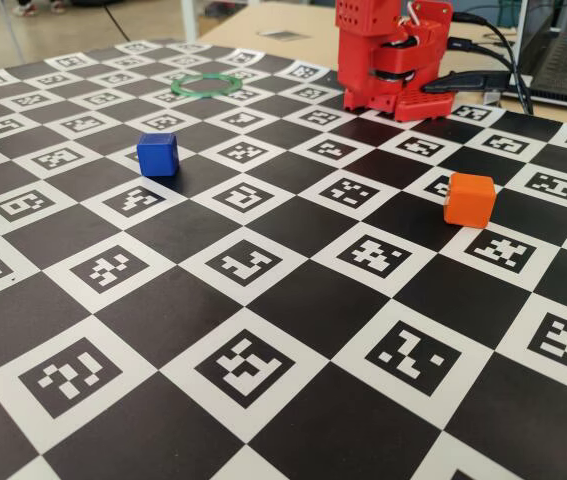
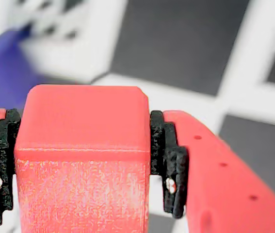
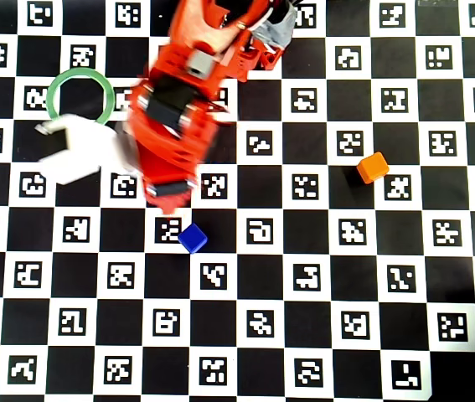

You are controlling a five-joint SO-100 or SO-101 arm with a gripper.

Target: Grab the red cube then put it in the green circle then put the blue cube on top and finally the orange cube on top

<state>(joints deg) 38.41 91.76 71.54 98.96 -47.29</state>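
I've got the red cube [image 2: 81, 160] clamped in the gripper [image 2: 81, 165]; wrist view shows both black pads pressed on its sides, cube filling lower-left of the frame. So step 1 is mid-carry: cube lifted, not placed yet.

Overhead view: arm [image 3: 178, 126] blurred in upper-left quadrant. The green circle [image 3: 56, 84] sits upper left, just beside the arm, centre open and empty, a white wrist part [image 3: 74, 151] overlapping its lower edge. Can't see the cube there, arm hides it.

The blue cube [image 1: 158, 154] is left of centre in the fixed view, the orange cube [image 1: 469, 199] right of centre, both on the checker mat [image 1: 293, 300] and well apart from the ring.

Next, imo: centre the cube over the ring's opening, lower till it seats flat, then let go. Needs to sit square, since 2 more cubes stack on it.
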